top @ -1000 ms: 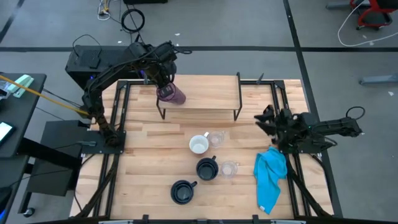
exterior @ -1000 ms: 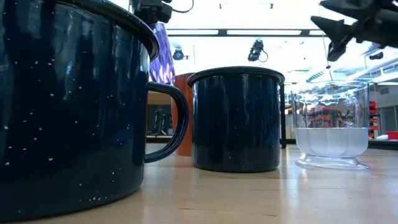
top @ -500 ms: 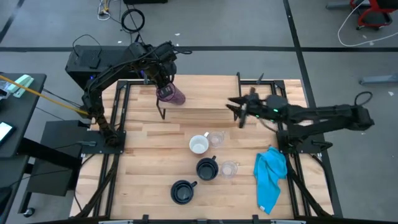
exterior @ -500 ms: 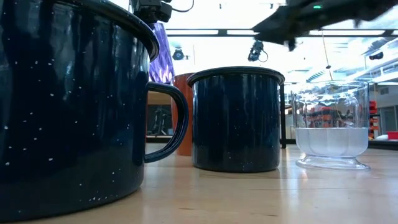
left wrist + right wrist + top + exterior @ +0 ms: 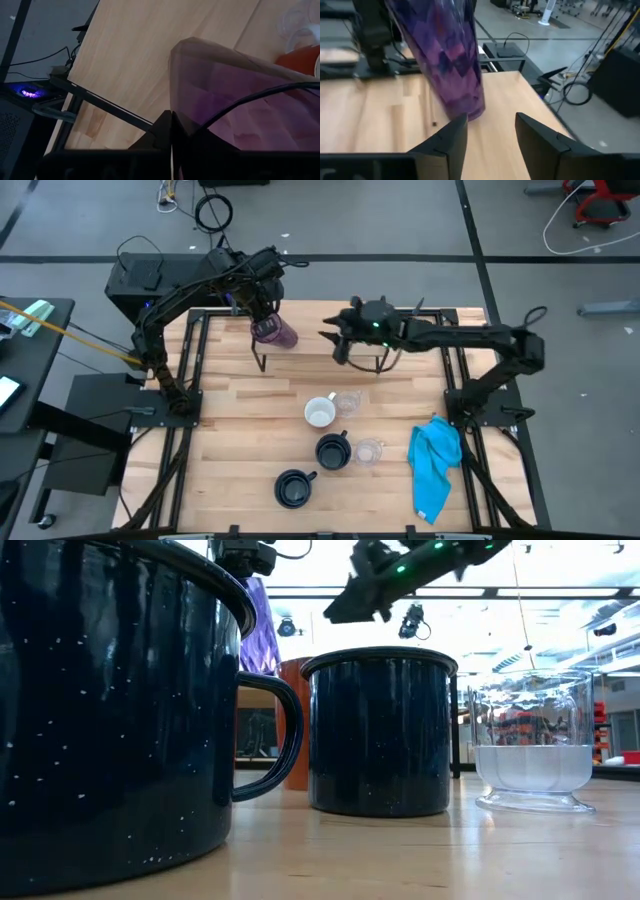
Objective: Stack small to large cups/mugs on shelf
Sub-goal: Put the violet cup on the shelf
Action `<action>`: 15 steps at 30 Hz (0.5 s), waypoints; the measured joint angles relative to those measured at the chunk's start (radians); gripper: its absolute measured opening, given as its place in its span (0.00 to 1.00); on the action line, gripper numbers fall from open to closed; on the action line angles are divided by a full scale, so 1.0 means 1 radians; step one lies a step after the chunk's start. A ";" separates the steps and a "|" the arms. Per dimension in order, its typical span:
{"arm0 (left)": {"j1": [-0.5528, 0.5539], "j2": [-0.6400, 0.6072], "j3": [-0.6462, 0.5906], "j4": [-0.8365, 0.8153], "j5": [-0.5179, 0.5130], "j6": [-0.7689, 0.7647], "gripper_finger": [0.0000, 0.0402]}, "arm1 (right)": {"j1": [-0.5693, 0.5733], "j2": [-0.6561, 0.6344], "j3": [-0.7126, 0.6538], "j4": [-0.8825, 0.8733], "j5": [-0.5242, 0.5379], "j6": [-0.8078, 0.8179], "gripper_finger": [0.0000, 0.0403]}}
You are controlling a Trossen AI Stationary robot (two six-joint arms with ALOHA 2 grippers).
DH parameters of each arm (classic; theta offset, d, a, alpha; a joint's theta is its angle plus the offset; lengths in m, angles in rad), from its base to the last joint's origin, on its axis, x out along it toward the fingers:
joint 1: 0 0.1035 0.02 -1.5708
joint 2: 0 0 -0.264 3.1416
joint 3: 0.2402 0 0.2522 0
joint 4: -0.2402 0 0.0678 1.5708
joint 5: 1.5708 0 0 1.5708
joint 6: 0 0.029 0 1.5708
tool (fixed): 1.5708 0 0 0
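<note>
The purple tumbler (image 5: 277, 333) stands tilted over the left end of the shelf (image 5: 330, 330), with my left gripper (image 5: 262, 310) shut on its top. Whether its base (image 5: 470, 107) touches the plank I cannot tell. My right gripper (image 5: 490, 135) hovers open over the middle of the shelf (image 5: 495, 100), pointing level at the tumbler (image 5: 445, 50) from the right, a short way off. On the tabletop stand the white-inside mug (image 5: 319, 413), two navy mugs (image 5: 333, 450) (image 5: 293, 488) and two clear glasses (image 5: 348, 402) (image 5: 369, 450). My left gripper holds the tumbler by its rim wall (image 5: 175, 95), on the side toward the arm. The wall runs between the two fingers (image 5: 162, 132), apparently one finger inside and one outside. The fingers come steeply from above. The tumbler hangs tilted below them, base toward the table's right.
A bright blue cloth (image 5: 435, 465) lies by the table's right edge. The shelf's black wire legs (image 5: 381, 365) stand on the tabletop at its far side. In the low view a navy mug (image 5: 110, 710) fills the near left, with the other navy mug (image 5: 380, 730) and a glass (image 5: 530, 740) behind.
My right gripper has swung from the table's right edge toward the left and far side. It now hangs over the shelf, turned level and facing the tumbler. The left gripper and the tumbler have kept still.
</note>
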 joint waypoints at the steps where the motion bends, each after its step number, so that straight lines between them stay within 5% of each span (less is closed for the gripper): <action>1: 0.000 0.000 0.000 0.000 -0.001 0.001 0.06 | -0.003 0.024 0.022 -0.005 -0.001 -0.028 0.46; 7: 0.000 -0.001 0.000 0.000 -0.003 0.015 0.03 | -0.018 0.128 0.126 -0.015 -0.029 -0.129 0.70; 12: 0.000 -0.001 0.000 0.000 -0.004 0.014 0.06 | -0.061 0.218 0.257 -0.117 -0.163 -0.133 0.95; 15: 0.000 -0.001 0.000 0.000 -0.004 0.014 0.05 | -0.078 0.268 0.337 -0.175 -0.259 -0.133 0.96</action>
